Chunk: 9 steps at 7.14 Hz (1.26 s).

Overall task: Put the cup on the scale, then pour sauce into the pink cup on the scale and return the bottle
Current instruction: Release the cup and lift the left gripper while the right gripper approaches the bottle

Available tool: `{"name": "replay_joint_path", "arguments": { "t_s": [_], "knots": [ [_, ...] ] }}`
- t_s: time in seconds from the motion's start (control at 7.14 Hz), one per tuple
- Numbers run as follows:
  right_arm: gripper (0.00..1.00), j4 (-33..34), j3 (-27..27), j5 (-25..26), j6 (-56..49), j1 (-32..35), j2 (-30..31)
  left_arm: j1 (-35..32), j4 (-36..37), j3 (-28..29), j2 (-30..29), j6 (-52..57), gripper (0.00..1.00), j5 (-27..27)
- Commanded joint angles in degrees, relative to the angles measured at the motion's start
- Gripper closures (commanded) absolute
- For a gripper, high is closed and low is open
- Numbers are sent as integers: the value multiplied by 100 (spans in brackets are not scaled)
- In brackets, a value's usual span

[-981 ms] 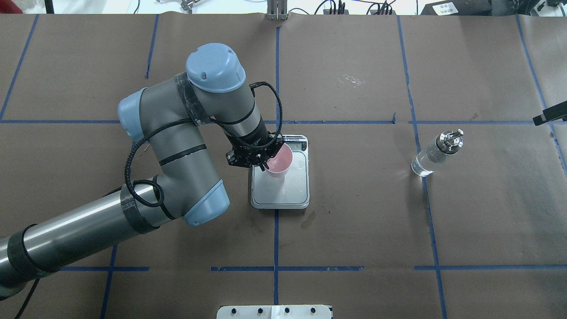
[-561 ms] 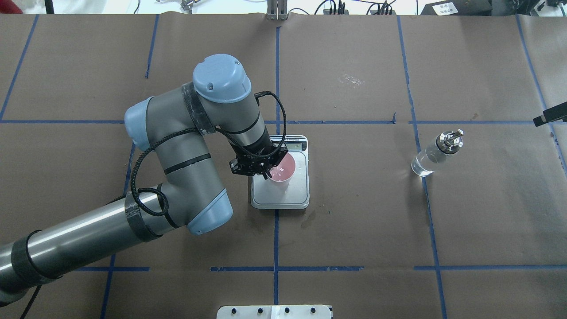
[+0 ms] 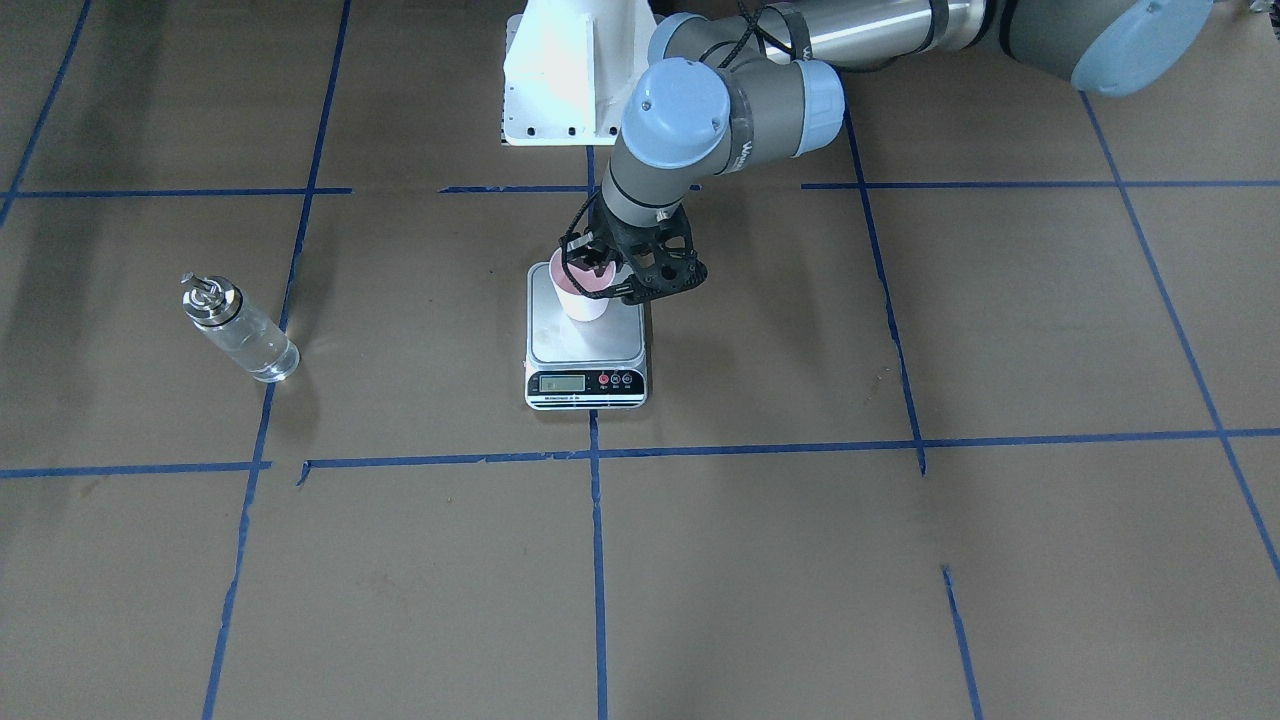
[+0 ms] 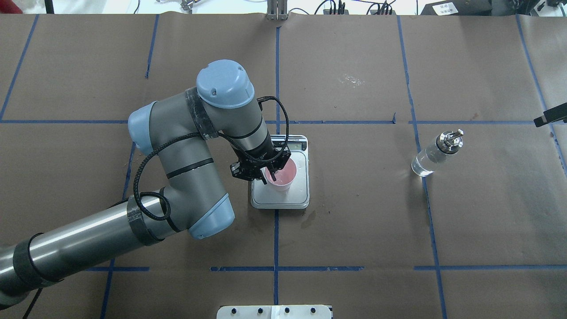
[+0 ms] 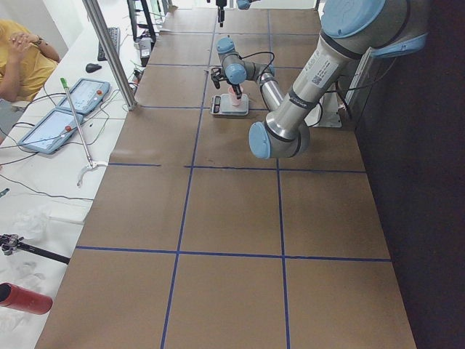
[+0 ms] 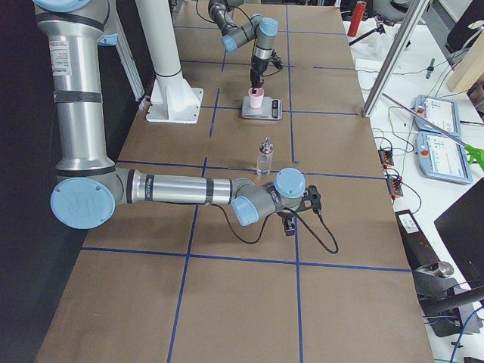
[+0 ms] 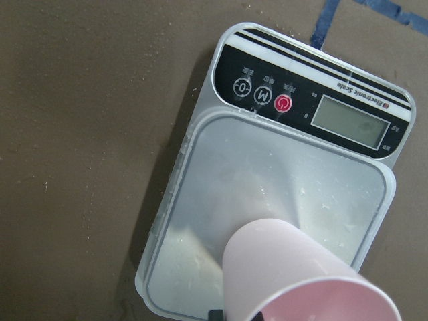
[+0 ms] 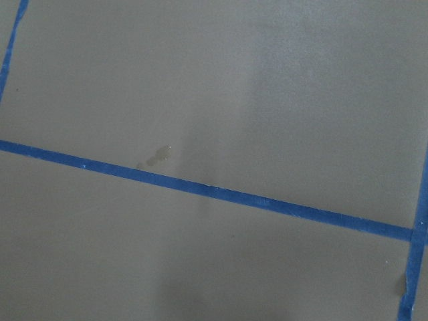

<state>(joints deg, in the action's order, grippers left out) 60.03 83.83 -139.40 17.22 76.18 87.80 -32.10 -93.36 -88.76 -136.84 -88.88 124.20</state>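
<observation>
Cup [image 4: 282,175] at the kitchen scale [image 4: 297,195], overhead view read from left to right. Left arm [image 4: 186,150] comes in from the lower left with its elbow folded, and its wrist points steeply down over the scale's left half. Left claw [image 4: 267,173] is letting go of the cup's left rim, with one finger inside the pink interior and the other outside the wall. The cup sits upright just right of the claw, over the steel platform. Whether its base touches the platform cannot be told. The scale's display strip lies along its far edge. Well to the right, the glass bottle [image 4: 436,153] stands alone on the worktop [image 4: 354,221]. Right arm [image 6: 181,189] reaches low near the bottle. Right claw [image 6: 290,225] faces the worktop, and whether it is apart or together cannot be told.
</observation>
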Motion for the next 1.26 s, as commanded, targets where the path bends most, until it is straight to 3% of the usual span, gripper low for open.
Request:
{"name": "replay_joint_path", "arguments": {
  "t_s": [0.0,0.28,0.56,0.7,1.12],
  "knots": [
    [0,-8,46,-34,10,-7,0,-15,1,-489,9,12,40,-220],
    [0,-846,142,-427,698,-85,0,-224,46,-1509,183,20,36,-537],
    [0,-2767,195,-395,2428,-550,175,-619,54,-1784,342,511,34,-529],
    [0,-3038,378,-438,3070,-700,272,-691,46,-1968,525,521,34,-546],
    [0,-3032,1895,-386,3750,-832,1062,-762,19,-2014,597,530,32,-608]
  ]
}}
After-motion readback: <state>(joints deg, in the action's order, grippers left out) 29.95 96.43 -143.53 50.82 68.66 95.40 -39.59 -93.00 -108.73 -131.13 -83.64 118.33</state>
